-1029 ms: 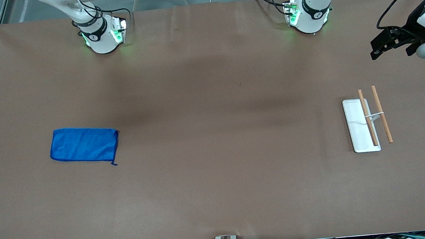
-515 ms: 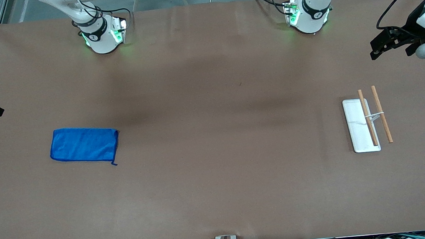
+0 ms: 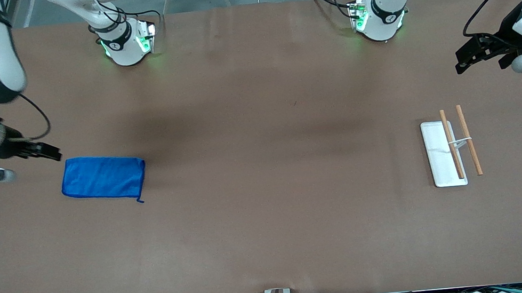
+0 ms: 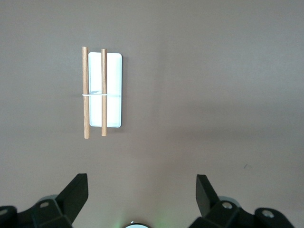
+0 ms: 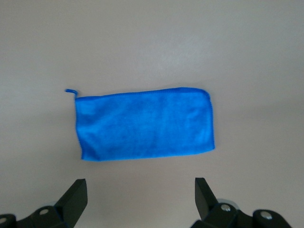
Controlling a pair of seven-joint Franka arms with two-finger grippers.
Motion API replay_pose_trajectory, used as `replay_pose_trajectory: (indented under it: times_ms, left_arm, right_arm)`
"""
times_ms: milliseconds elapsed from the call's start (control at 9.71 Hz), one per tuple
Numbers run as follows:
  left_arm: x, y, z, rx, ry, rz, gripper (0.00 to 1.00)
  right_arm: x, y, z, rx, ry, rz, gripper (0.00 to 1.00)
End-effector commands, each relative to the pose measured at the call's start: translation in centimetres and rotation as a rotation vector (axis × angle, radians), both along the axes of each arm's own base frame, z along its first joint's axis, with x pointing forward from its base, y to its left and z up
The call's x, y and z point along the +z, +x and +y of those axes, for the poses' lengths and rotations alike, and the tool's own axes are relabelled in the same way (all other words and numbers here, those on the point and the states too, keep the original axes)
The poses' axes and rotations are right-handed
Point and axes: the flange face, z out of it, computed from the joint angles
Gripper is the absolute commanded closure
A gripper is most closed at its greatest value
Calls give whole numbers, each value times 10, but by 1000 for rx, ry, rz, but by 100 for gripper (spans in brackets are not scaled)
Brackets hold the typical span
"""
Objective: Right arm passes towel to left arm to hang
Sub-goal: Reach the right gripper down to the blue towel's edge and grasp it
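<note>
2 grippers in view, both empty with fingers spread wide: the right gripper [image 3: 51, 154] has swung in from the table's edge since the earlier frames and now hangs just beside the corner of the blue towel [image 3: 103, 177] at the right arm's end, its elbow newly showing above it. Towel unmoved, folded flat on the brown table [image 3: 267, 221], well apart from the white rack [image 3: 437, 154] with its 2 wooden rods [image 3: 469, 140] at the left arm's end. Left gripper [image 3: 475, 53] waits as before, raised over the table farther from the front camera than the rack.
</note>
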Motion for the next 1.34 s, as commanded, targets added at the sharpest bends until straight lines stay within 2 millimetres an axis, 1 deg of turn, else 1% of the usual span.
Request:
replay_pose_trajectory:
  times_ms: [0,206,309,618,926,1235]
  left_arm:
    - [-19,5,2,-16,19,33,0]
    - [-20,5,2,-14,19,35,0]
    - [-21,6,2,-14,20,38,0]
    - [-23,6,3,-11,20,41,0]
    - [-24,6,2,-13,20,42,0]
    - [-24,7,2,-11,20,44,0]
  right_arm:
    - [-86,-24,-8,32,-1,5,0]
    - [-153,-28,-20,78,6,25,0]
    - [-172,-26,-19,82,4,14,0]
    - [-200,-14,-23,89,-8,-45,0]
    - [-215,-11,-27,86,-8,-34,0]
    - [-222,-10,-28,82,-7,-29,0]
